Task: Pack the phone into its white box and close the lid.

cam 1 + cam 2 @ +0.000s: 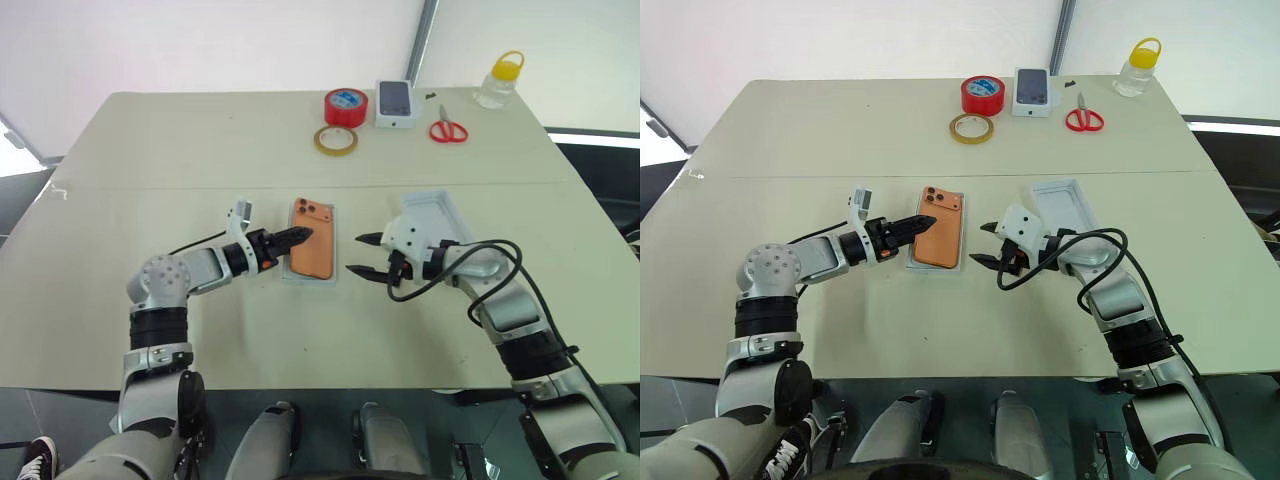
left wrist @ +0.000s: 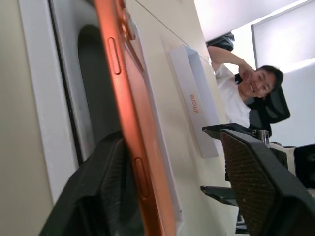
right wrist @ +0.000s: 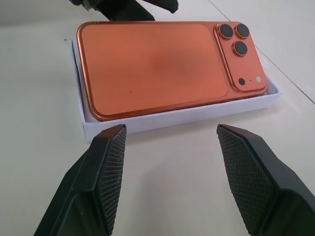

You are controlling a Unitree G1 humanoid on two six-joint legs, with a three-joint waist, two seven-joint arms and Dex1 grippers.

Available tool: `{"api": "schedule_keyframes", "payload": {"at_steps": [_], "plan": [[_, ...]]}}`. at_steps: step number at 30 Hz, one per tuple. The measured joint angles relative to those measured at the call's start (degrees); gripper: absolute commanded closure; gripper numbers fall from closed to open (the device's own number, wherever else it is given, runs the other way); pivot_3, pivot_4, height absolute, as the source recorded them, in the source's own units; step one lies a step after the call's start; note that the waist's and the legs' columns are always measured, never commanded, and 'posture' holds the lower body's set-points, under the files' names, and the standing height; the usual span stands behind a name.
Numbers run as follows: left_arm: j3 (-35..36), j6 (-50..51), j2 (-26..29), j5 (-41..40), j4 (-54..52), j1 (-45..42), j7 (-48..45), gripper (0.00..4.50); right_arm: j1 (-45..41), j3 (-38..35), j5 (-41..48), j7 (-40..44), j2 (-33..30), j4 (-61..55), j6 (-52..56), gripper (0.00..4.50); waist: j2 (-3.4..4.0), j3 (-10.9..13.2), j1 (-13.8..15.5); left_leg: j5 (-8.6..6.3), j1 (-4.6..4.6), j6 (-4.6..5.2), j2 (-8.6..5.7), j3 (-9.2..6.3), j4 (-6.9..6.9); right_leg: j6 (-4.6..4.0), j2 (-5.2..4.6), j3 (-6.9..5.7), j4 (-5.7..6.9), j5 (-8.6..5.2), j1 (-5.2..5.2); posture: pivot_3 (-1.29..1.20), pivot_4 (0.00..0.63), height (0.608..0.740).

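Left eye view: the orange phone (image 1: 311, 250) lies camera-side up in the white box (image 1: 310, 277) on the table (image 1: 150, 150). The left gripper (image 1: 303, 238) spreads its 2 fingers above and under the phone's left edge; the right gripper (image 1: 363, 257) stands parted just right of the box, with the lid (image 1: 447, 214) behind it.

Right wrist view: both fingers (image 3: 106, 162) are apart, short of the box wall.

Table (image 1: 150, 150) carries white box (image 1: 287, 272), lid (image 1: 450, 215), tape (image 1: 346, 106), scissors (image 1: 448, 128).
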Motion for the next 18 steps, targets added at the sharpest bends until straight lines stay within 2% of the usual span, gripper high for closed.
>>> {"api": "schedule_keyframes", "payload": {"at_steps": [11,18], "plan": [[-1.2,1.6,4.1,-0.5,-8.6,2.5,-1.3,1.42,-0.2,0.3,-0.4,-0.1,0.8,1.3,-1.1,1.43,0.00,0.0,0.0,0.00,0.00,0.00,0.00,0.00,0.00,0.00,0.00,0.00,0.00,0.00,0.00,0.00,0.150,0.740],[-1.9,1.6,6.4,-0.5,-10.5,4.0,-2.1,1.42,-0.3,0.5,-0.7,-0.1,1.2,1.8,-1.2,1.43,0.01,0.0,0.0,0.00,0.00,0.00,0.00,0.00,0.00,0.00,0.00,0.01,0.00,0.00,0.01,0.00,0.150,0.740]]}}
